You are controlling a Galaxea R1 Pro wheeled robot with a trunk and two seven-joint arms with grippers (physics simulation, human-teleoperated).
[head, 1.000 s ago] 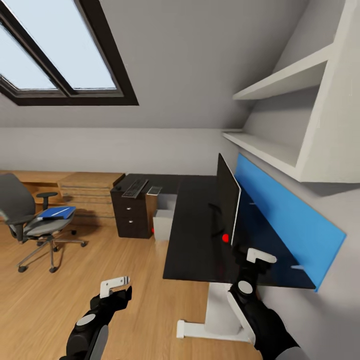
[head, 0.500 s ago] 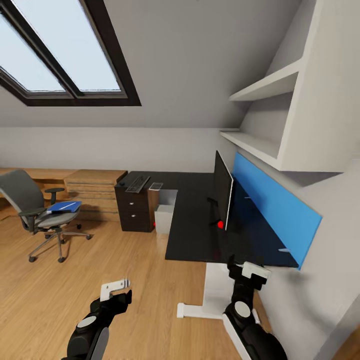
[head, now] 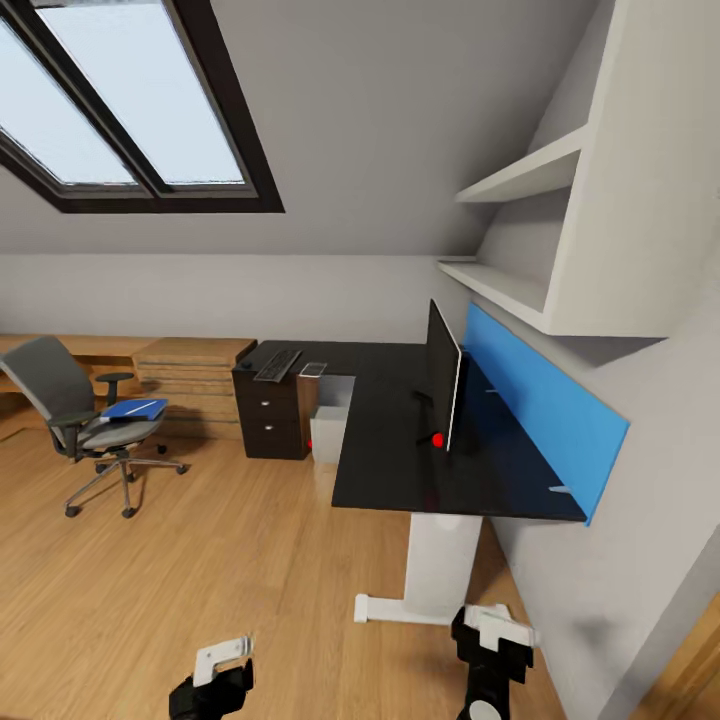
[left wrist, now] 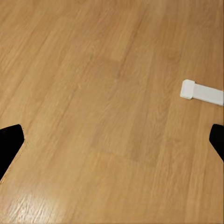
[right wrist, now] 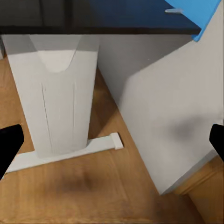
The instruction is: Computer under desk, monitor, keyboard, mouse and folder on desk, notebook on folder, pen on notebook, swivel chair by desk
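The black-topped desk (head: 385, 450) runs along the right wall, and the monitor (head: 444, 388) stands on it edge-on. At its far end lies the keyboard (head: 277, 365) beside a small flat grey item (head: 312, 370). The grey computer (head: 328, 436) sits under the desk. To the left stands the swivel chair (head: 65, 395) with the blue folder (head: 133, 409) on its seat. My left gripper (head: 225, 662) (left wrist: 112, 142) hangs open over bare floor. My right gripper (head: 496, 636) (right wrist: 112, 142) is open near the desk's white leg (right wrist: 56, 102).
A dark drawer unit (head: 268, 420) stands under the desk's far end, with a light wood chest (head: 195, 385) beside it. White shelves (head: 520, 180) and a blue back panel (head: 540, 410) line the right wall. The white desk foot (left wrist: 201, 92) lies on the floor.
The view has pulled back from the desk, so the desk and monitor look smaller and farther. Both grippers now sit lower in the picture, the right one below the desk edge.
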